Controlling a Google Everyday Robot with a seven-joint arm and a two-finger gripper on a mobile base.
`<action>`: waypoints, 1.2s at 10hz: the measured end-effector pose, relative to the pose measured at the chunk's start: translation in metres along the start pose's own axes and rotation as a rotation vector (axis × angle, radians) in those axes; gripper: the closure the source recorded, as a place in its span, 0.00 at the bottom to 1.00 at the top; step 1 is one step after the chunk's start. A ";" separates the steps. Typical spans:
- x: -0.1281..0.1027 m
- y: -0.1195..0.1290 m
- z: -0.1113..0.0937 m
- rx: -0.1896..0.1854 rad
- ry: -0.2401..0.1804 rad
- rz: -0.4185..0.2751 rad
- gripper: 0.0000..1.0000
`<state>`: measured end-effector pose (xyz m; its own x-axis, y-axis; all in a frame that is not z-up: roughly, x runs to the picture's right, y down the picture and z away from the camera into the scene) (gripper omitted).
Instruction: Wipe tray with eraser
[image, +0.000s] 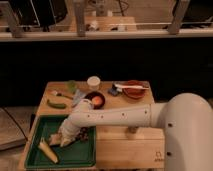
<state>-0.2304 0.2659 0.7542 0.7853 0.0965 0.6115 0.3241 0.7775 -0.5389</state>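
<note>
The green tray (35, 161) lies at the table's front left corner. My gripper (63, 140) is at the end of the white arm (115, 116), which reaches in from the right, and it is low over the middle of the tray. A small pale patch at its tip may be the eraser (65, 143), but I cannot separate it from the gripper. A yellow wedge-shaped piece (48, 150) lies on the tray, left of and in front of the gripper. A dark bumpy cluster (85, 134) lies on the tray just right of it.
On the wooden table (125, 150) behind the tray are a green vegetable (56, 104), a small green cup (72, 86), a dark bowl with something orange (95, 100), a white cup (93, 82), a blue item (114, 91) and a red plate with a utensil (134, 90).
</note>
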 end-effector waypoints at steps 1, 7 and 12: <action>0.004 0.000 0.002 -0.002 0.014 0.005 1.00; -0.012 -0.036 -0.018 0.039 0.036 -0.051 1.00; -0.035 -0.009 0.020 -0.079 -0.093 -0.088 1.00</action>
<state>-0.2716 0.2682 0.7492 0.7010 0.0899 0.7075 0.4333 0.7343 -0.5226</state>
